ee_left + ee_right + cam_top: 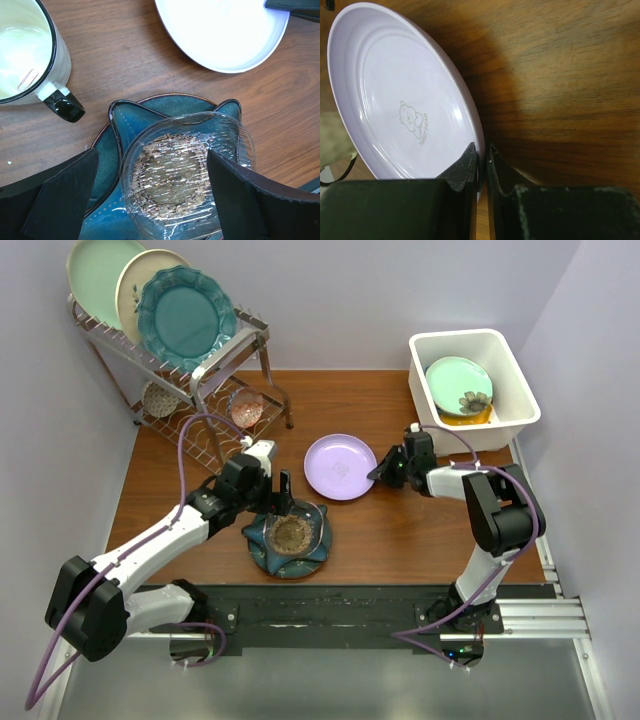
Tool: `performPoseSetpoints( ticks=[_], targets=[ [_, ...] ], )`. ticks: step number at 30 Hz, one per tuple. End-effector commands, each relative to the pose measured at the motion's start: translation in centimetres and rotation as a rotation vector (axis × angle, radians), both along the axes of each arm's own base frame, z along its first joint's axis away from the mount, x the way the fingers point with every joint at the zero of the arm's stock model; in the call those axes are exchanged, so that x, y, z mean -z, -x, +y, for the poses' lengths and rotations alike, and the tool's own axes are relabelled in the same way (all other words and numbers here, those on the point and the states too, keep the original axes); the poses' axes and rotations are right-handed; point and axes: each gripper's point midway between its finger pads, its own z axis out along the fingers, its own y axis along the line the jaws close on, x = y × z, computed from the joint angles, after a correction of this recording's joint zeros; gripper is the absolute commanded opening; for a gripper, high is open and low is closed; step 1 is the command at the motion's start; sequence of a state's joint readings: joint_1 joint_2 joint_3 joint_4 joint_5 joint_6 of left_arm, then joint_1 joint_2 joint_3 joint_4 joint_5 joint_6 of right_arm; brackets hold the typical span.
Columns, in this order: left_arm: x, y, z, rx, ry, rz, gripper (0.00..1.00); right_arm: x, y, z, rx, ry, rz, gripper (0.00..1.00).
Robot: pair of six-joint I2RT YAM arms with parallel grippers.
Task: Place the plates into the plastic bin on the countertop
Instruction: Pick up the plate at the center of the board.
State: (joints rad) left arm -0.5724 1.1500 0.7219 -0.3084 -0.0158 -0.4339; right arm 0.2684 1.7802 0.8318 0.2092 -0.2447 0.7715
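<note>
**Plates to bin: state of transfer**

**In the bin.** The white rectangular plastic bin (512, 412) stands at the far right corner of the reddish-brown wood-grain countertop (400, 540). Inside lies a pale green round plate with a flower motif (455, 380). It rests over an orange-yellow plate (468, 418), of which only an edge shows. Whether more lie beneath cannot be told.

**In hand.** A lavender round plastic plate with a small bear print (338, 466) sits mid-counter, well apart from the bin. The right gripper (481, 152) is closed on its right rim, and the right wrist view shows that rim pinched between the two fingers (462, 170). Whether the plate is clear of the wood cannot be told.

**Outstanding.** A stack sits near the front, left of centre.
- Bottom: a dark teal round plate (101, 150).
- Middle: a blue glazed dish with pointed corners (127, 122).
- Top: a clear ridged bowl (185, 170).

The left gripper (152, 165) hovers over the stack with its fingers spread wide to either side of the bowl, holding nothing.

**Not counted.**
- Mint, cream and teal plates upright in a wire rack (215, 365) at far left.
- A cream cup with a black handle (30, 55) beside the stack.

**Judgement.** At least two plates are placed, one is gripped but not yet carried, and the stack is untouched, so the task is about half done.
</note>
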Motion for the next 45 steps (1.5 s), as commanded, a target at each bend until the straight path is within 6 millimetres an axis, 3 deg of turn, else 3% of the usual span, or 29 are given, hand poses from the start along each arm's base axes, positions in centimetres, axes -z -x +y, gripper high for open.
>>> performPoseSetpoints(
  ticks=[1, 6, 8, 12, 14, 15, 16, 20, 21, 22, 26, 30, 36, 45],
  targets=[
    [-0.9, -0.2, -0.3, 0.005, 0.016, -0.030, 0.94, -2.8, -1.9, 1.0, 0.000, -0.034, -0.057, 0.01],
    [-2.2, 0.3, -0.1, 0.019, 0.006, -0.025, 0.94, -5.6, -2.5, 1.1, -0.010, -0.031, -0.109, 0.01],
    [-3.7, 0.2, -0.2, 0.033, 0.023, -0.062, 0.94, -7.0, -2.5, 1.0, -0.013, -0.023, -0.129, 0.01],
    [-5.7, 1.0, 0.5, 0.032, 0.022, -0.084, 0.94, -10.9, -2.4, 0.5, -0.025, -0.001, -0.197, 0.01],
    [-6.9, 1.4, 0.8, 0.032, 0.039, -0.109, 0.94, -11.6, -1.6, 0.1, -0.019, 0.004, -0.215, 0.01],
    [-7.0, 1.7, 1.0, 0.030, 0.036, -0.110, 0.94, -12.9, -1.2, 0.0, -0.021, -0.003, -0.244, 0.01],
    [-7.7, 1.9, 1.4, 0.024, 0.039, -0.131, 0.94, -12.7, -0.6, -0.2, -0.027, 0.001, -0.234, 0.01],
    [-7.7, 3.0, 2.8, -0.009, 0.027, -0.142, 0.95, -14.6, 1.0, -0.6, -0.036, -0.006, -0.286, 0.01],
    [-7.9, 3.2, 3.0, -0.017, 0.038, -0.151, 0.95, -14.1, 1.8, -0.9, -0.036, 0.003, -0.267, 0.01],
    [-8.8, 3.3, 3.1, -0.016, 0.061, -0.189, 0.95, -15.3, 2.3, -1.1, -0.030, 0.000, -0.295, 0.02],
    [-8.5, 3.4, 2.9, -0.005, 0.083, -0.214, 0.97, -16.3, 3.6, -1.9, -0.027, 0.024, -0.324, 0.02],
    [-7.4, 3.2, 2.2, 0.025, 0.074, -0.180, 0.97, -15.5, 5.0, -2.6, -0.021, 0.045, -0.309, 0.02],
    [-7.7, 3.4, 1.4, 0.068, 0.106, -0.188, 0.97, -15.1, 6.6, -3.2, -0.008, 0.042, -0.314, 0.02],
    [-8.4, 3.5, 1.0, 0.113, 0.154, -0.208, 0.97, -17.4, 5.8, -3.0, -0.029, 0.053, -0.356, 0.02]
  ],
)
